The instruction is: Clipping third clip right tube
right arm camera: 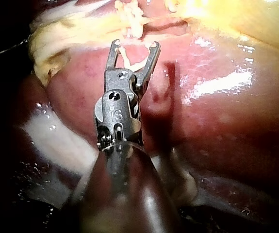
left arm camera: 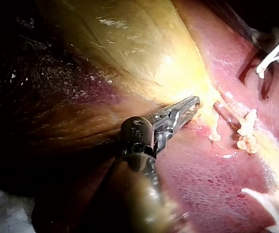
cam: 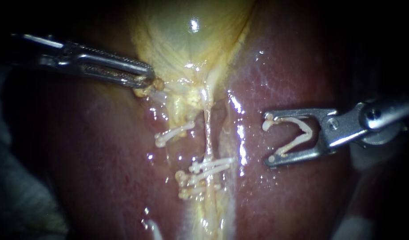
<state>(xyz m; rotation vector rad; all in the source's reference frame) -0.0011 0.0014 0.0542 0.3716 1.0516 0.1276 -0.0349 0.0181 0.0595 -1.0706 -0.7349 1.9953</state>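
My right instrument (cam: 269, 139) comes in from the right, its jaws spread wide and holding an open white clip (cam: 297, 133) between them. It hovers over the liver (cam: 297, 66), well to the right of the thin pale right tube (cam: 208, 133) and apart from it. Closed white clips (cam: 208, 166) cross that tube lower down. Another clip (cam: 173, 133) sits on the left tube. My left instrument (cam: 148, 82) is shut on yellowish tissue at the neck of the gallbladder (cam: 186, 40). The right wrist view shows the loaded jaws (right arm camera: 134, 46) short of the clipped tube (right arm camera: 129, 14).
Glistening red liver surrounds the tubes on both sides. A pale fatty strand (cam: 213, 213) runs on below the clips. White gauze-like material (right arm camera: 57, 141) lies beside my right instrument's shaft. The left wrist view shows the gallbladder's yellow wall (left arm camera: 139, 48) ahead of my left instrument's jaws (left arm camera: 193, 103).
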